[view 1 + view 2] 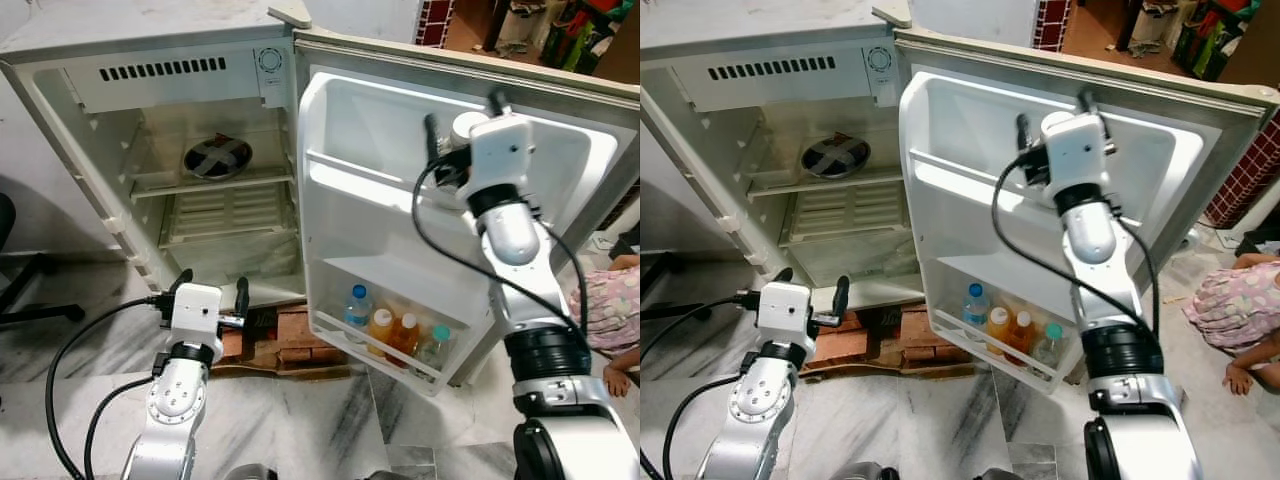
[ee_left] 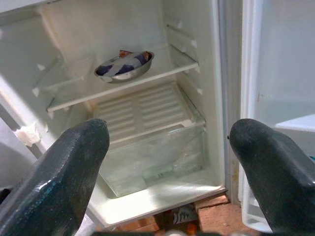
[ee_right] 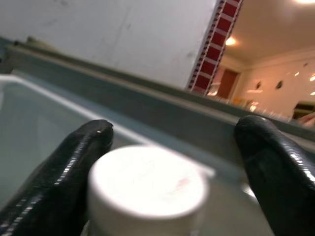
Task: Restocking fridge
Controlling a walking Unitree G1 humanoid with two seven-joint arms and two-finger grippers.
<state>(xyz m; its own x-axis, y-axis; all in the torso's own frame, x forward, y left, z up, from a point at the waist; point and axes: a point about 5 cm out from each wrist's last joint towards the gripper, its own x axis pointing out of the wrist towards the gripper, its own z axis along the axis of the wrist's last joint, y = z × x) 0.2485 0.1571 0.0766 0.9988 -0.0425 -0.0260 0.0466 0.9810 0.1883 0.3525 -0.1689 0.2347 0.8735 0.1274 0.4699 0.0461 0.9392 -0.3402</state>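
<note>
The fridge [image 1: 150,60] stands open and its door [image 1: 560,120] is swung wide to the right. My right gripper [image 1: 463,110] is raised at the door's upper shelf [image 1: 370,172], open. A white-capped bottle [image 3: 147,184] stands between its fingers [image 3: 69,172], close against one of them. Several drink bottles [image 1: 381,325] sit in the bottom door shelf, orange ones beside a blue-capped one [image 1: 357,303]. My left gripper [image 1: 213,279] hovers low before the fridge body, open and holding nothing. A steel bowl [image 2: 123,66] rests on the upper inner shelf.
The fridge stands on bricks [image 1: 290,345] over a marble floor [image 1: 330,420]. A person in pink clothing [image 1: 610,300] sits on the floor at the right, beyond the door. Part of an office chair [image 1: 15,275] shows at the left. A clear crisper drawer [image 2: 152,157] sits at the fridge bottom.
</note>
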